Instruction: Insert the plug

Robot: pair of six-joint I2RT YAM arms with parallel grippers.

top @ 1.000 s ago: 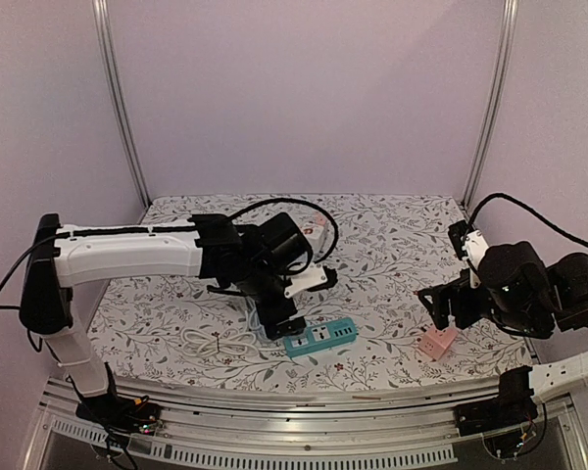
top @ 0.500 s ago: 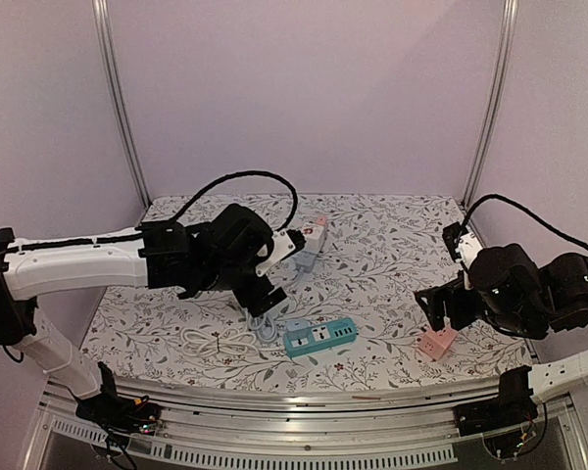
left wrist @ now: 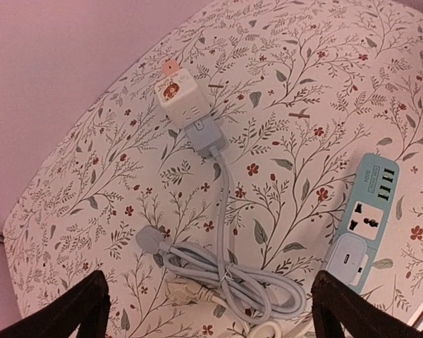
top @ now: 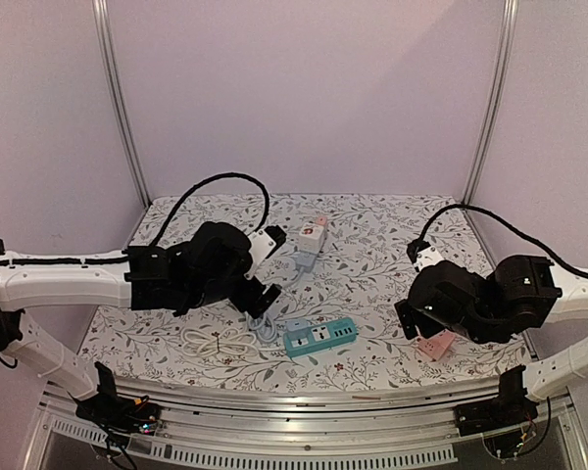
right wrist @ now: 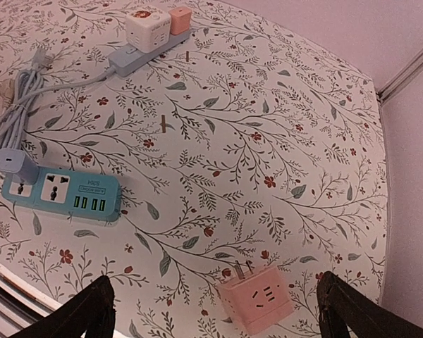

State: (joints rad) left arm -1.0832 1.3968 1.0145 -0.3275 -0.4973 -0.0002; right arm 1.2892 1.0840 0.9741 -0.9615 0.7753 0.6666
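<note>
Top external view: the pink plug (top: 436,343) lies on the flowered table (top: 372,269) toward its right near corner, with the right gripper (top: 410,318) hanging just over it. Right wrist view shows that claw spread wide, its fingers (right wrist: 81,310) at either edge of the picture. The plug sits low between them, nearer the right one, untouched, its prongs pointing toward the far side. The teal strip (top: 319,336) sits near the front middle, well apart from the pink plug, with a grey plug (right wrist: 13,163) seated in its left end. The left gripper (top: 258,297) hovers above the coiled cable (top: 220,341), its claw likewise wide apart. Farther back lies a grey strip (top: 304,257) carrying a white cube (top: 312,233).
</note>
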